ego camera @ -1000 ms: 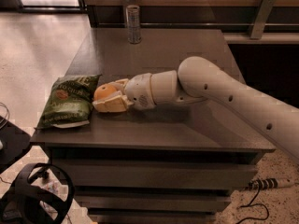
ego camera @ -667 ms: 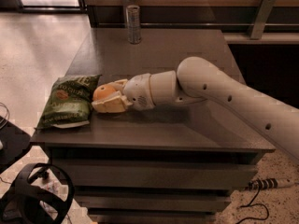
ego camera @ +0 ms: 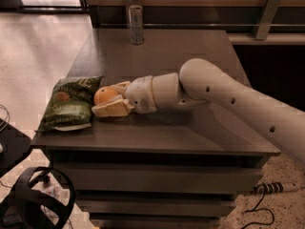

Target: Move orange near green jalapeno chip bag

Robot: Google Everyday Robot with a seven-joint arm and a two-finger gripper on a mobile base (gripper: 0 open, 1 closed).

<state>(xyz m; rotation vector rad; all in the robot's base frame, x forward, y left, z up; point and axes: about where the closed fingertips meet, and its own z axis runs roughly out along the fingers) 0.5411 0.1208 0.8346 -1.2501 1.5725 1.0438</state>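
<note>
The orange rests low over the table, right beside the right edge of the green jalapeno chip bag, which lies flat at the table's front left corner. My gripper reaches in from the right with its pale fingers on either side of the orange, open. The white arm stretches across the table from the right. The lower right part of the orange is hidden by the gripper.
A tall silver can stands at the back of the dark table. The table's left edge runs just beyond the bag. Cables and a black headset-like object lie on the floor at the front left.
The gripper and the orange have edged very slightly left toward the bag; the gripper's fingers have also opened.
</note>
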